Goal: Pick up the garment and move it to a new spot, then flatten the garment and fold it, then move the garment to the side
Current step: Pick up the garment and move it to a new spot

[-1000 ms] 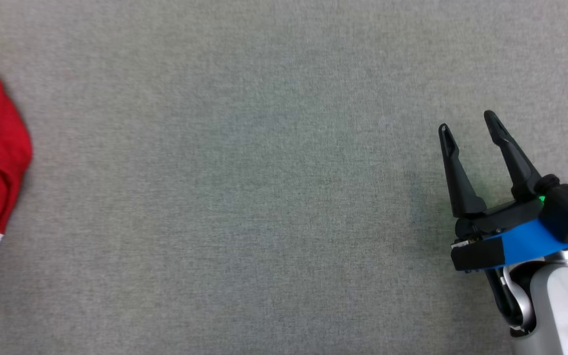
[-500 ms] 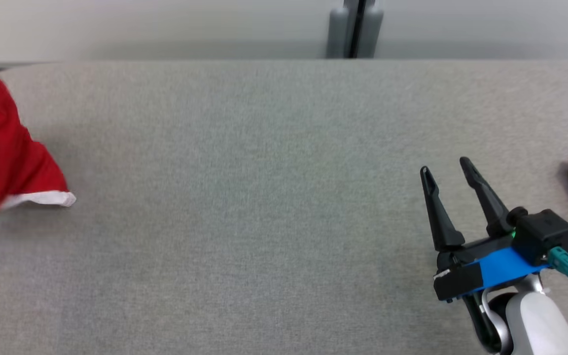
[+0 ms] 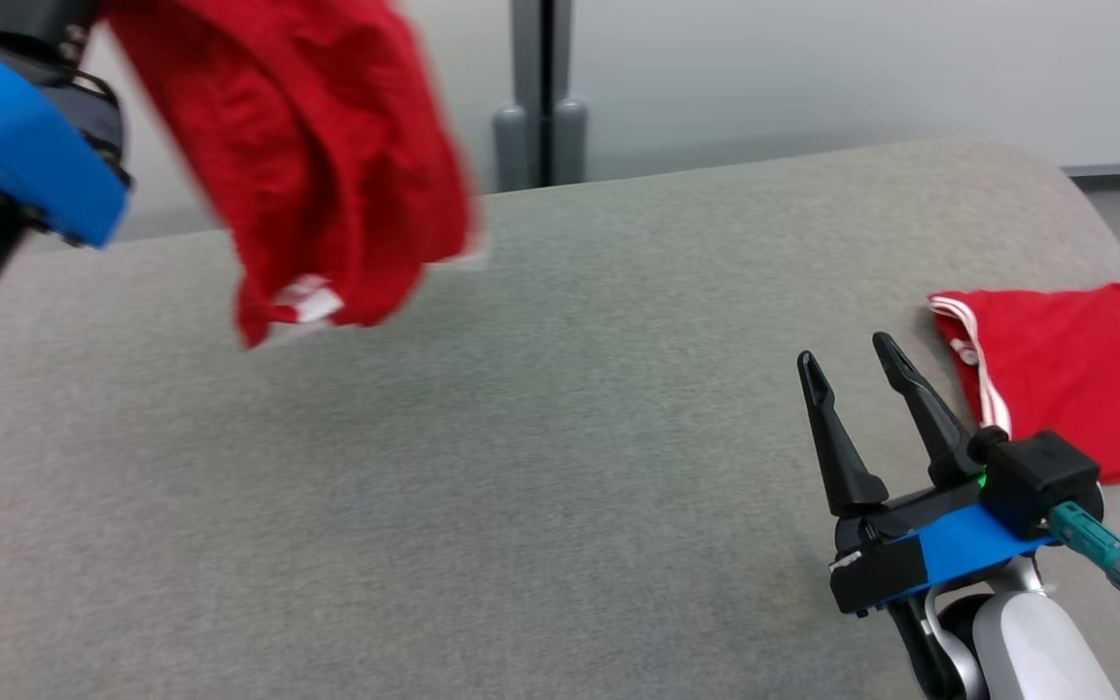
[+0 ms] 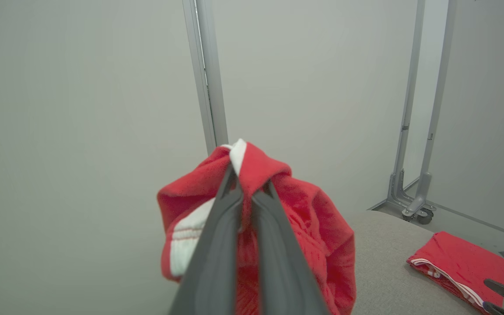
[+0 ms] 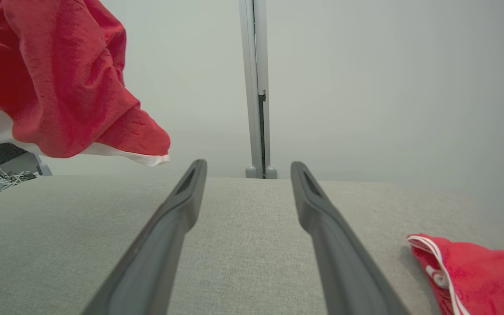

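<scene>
Red cloth garment with white trim [image 3: 327,146]: held aloft over the left of the grey fabric tabletop [image 3: 521,437], clamped in the jaws of the left gripper [image 4: 248,179]. Right gripper [image 3: 844,352]: jaws apart, empty, near a folded red garment [image 3: 1075,369].

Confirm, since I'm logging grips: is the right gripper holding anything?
No: the right gripper is open, fingers apart over the bare table, nothing between them.

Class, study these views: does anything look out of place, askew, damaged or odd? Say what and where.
Nothing is damaged or spilled. The red garment hangs bunched from the shut left claw, above the grey surface, which suits a garment being carried. A second red garment lies folded on the surface's right side, near the open right claw.
</scene>
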You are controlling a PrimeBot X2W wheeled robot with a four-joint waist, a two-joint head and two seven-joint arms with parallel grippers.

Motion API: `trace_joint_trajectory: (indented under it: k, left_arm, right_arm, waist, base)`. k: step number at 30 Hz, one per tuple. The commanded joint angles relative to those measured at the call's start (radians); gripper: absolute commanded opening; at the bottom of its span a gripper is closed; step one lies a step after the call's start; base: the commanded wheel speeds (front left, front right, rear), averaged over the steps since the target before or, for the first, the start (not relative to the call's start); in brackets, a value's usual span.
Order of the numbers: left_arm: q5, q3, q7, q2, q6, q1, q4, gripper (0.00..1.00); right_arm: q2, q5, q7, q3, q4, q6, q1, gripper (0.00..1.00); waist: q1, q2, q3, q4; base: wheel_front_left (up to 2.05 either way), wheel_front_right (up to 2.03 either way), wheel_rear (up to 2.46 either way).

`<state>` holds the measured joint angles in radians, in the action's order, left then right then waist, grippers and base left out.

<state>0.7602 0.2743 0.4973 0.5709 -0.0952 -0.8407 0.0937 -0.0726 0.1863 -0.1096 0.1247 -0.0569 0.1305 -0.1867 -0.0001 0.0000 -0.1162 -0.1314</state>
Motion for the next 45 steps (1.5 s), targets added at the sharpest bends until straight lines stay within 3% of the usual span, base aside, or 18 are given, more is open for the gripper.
trace_joint_trajectory:
  k: [1,9,17,18,19,23,29,34,38,45]
  left_arm:
    - [0.004,0.015,0.000,-0.013,-0.002,-0.012,0.009,0.00]
    - [0.033,0.089,-0.075,-0.135,0.004,0.094,-0.054,0.00]
    - [-0.009,0.158,-0.223,-0.227,0.033,0.288,-0.374,0.00]
    - [-0.026,0.165,-0.253,-0.237,0.037,0.296,-0.421,0.47]
    - [-0.033,0.169,-0.282,-0.254,0.045,0.303,-0.466,1.00]
    - [-0.062,0.177,-0.399,-0.294,0.041,0.319,-0.610,1.00]
    - [-0.060,0.180,-0.543,-0.346,0.017,0.356,-0.684,1.00]
    - [-0.051,0.168,-0.652,-0.357,0.005,0.416,-0.640,1.00]
    - [-0.074,0.141,-0.735,-0.335,0.020,0.495,-0.559,1.00]
    - [-0.154,0.047,-0.763,-0.298,0.103,0.656,-0.360,1.00]
  right_arm:
    - [0.003,0.005,0.001,-0.001,0.004,0.001,-0.008,1.00]
    - [0.010,0.011,-0.014,-0.012,0.000,0.001,-0.011,1.00]
    - [0.017,0.016,-0.026,0.009,-0.013,0.001,-0.035,1.00]
    - [0.017,0.015,-0.026,0.013,-0.014,0.001,-0.039,1.00]
    - [0.017,0.014,-0.026,0.015,-0.014,0.001,-0.041,1.00]
    - [0.016,0.009,-0.021,0.017,-0.017,0.001,-0.042,1.00]
    - [0.008,-0.002,-0.008,-0.006,-0.010,0.001,-0.014,1.00]
    - [0.001,-0.007,0.005,-0.033,0.007,0.001,0.008,1.00]
    - [-0.002,-0.010,0.016,-0.061,0.027,0.001,0.037,1.00]
    - [0.003,-0.014,0.022,-0.107,0.039,0.001,0.091,1.00]
  waist:
    - [0.0001,0.0000,0.004,-0.029]
    - [0.0001,0.0000,-0.040,-0.096]
    - [0.0001,0.0000,-0.073,-0.126]
    - [0.0001,0.0000,-0.076,-0.127]
    - [0.0001,0.0000,-0.078,-0.126]
    - [0.0001,0.0000,-0.077,-0.112]
    - [0.0001,0.0000,-0.048,-0.059]
    - [0.0001,0.0000,-0.024,-0.010]
    - [0.0001,0.0000,-0.004,0.031]
    - [0.0001,0.0000,0.014,0.081]
  base:
    - [0.00,0.00,0.00]
    - [0.00,0.00,0.00]
    - [0.00,0.00,0.00]
    - [0.00,0.00,0.00]
    - [0.00,0.00,0.00]
    - [0.00,0.00,0.00]
    - [0.00,0.00,0.00]
    - [0.00,0.00,0.00]
    - [0.00,0.00,0.00]
    - [0.00,0.00,0.00]
